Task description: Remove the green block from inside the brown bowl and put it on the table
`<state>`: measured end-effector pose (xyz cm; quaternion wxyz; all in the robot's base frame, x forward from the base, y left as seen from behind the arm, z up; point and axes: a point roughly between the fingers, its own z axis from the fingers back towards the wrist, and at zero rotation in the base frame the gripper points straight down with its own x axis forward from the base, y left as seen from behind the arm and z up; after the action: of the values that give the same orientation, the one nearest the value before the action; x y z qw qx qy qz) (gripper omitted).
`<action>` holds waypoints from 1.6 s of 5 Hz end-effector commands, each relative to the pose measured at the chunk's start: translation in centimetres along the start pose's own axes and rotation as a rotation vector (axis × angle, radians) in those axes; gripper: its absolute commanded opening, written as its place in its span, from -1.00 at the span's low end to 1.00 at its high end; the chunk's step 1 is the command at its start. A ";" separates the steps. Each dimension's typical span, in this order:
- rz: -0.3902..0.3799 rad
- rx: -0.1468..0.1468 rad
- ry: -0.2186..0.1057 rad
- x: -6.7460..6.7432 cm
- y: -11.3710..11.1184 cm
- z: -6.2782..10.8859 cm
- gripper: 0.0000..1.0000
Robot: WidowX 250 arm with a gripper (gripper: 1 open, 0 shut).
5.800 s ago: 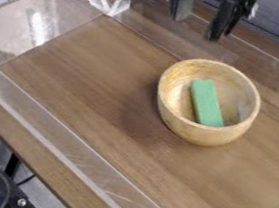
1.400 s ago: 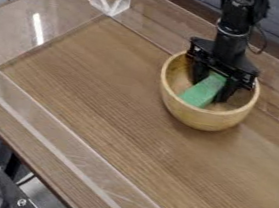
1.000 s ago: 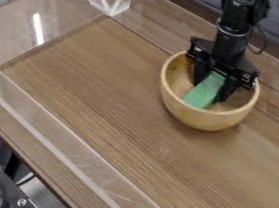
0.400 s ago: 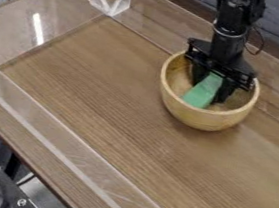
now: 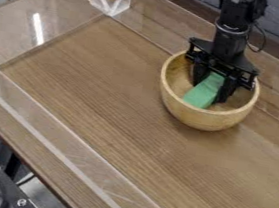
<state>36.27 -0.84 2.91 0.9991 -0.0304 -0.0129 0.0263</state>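
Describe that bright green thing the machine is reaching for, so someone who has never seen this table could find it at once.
On the brown wooden table with low clear walls, look toward the far right for the round tan wooden bowl. Inside it lies the green block, a flat plain bar leaning against the bowl's inner wall, with the black gripper closed on its upper end. It is the only green thing in sight.

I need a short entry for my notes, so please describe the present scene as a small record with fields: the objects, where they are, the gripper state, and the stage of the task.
gripper: pointing down into the bowl, shut on the green block
green block: inside the bowl, leaning tilted against its inner wall
brown bowl: upright on the table, right of centre
table: wood-grain top with low clear walls
task stage: block gripped, not yet lifted out
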 end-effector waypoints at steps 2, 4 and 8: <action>0.011 -0.033 -0.055 1.1 0.0 1.7 -1.00; 0.038 -0.024 -0.078 1.5 0.2 3.3 -1.00; 0.130 -0.119 -0.226 -1.3 3.6 11.6 -1.00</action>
<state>34.06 3.49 12.07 0.9866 -0.0897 -0.0903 0.1018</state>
